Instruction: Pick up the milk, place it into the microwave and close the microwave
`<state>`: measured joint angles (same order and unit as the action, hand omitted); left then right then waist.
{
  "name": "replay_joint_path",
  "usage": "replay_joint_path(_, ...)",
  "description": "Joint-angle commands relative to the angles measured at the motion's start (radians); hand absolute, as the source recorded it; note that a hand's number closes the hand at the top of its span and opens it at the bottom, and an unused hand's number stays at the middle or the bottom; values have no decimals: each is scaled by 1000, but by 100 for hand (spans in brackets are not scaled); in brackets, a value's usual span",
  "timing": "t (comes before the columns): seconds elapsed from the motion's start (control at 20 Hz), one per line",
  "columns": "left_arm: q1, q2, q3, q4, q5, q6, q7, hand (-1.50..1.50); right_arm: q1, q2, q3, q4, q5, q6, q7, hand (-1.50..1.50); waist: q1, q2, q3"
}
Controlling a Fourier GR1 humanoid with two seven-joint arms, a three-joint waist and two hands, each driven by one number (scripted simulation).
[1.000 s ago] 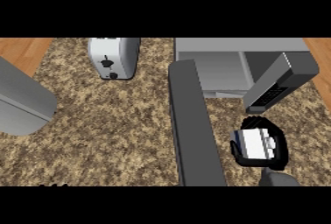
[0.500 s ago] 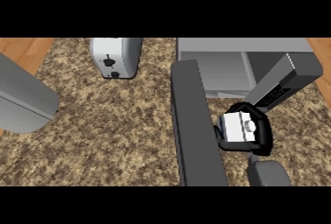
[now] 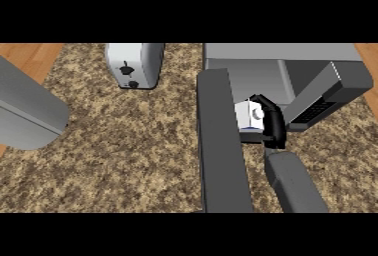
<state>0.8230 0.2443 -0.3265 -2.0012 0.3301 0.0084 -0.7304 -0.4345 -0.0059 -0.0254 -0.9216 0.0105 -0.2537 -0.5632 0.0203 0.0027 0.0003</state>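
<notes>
Milk (image 3: 249, 118) clasped by curled right hand (image 3: 272, 125) at microwave (image 3: 284, 60) mouth — wedged between open door (image 3: 221, 150) and control panel (image 3: 325, 102); toaster (image 3: 134, 65) well apart at left.

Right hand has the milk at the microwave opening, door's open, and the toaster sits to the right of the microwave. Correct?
Not quite: the toaster sits left of the microwave, per the head view. The rest holds: the right hand has the milk at the opening, and the door is open.
</notes>
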Motion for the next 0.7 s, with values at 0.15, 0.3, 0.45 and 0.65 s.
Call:
replay_joint_path(0.15, 4, 21, 23, -35, 25, -9, 25, -150, -254, 5, -96, 357, -33, -77, -92, 150, 19, 8, 1)
replay_joint_path(0.3, -18, 38, 59, -25, 58, -26, 43, -150, -310, -42, -146, 477, -33, -68, -131, 150, 20, 11, 1)
replay_joint_path(0.45, -22, 40, 55, 24, 57, -59, 6, -150, -374, -87, -141, 557, 10, -115, -122, 150, 31, 14, 1)
replay_joint_path(0.65, 5, 70, 62, 9, 53, -90, -12, -150, -380, -64, -152, 653, 34, -214, -187, 150, 62, 24, 3)
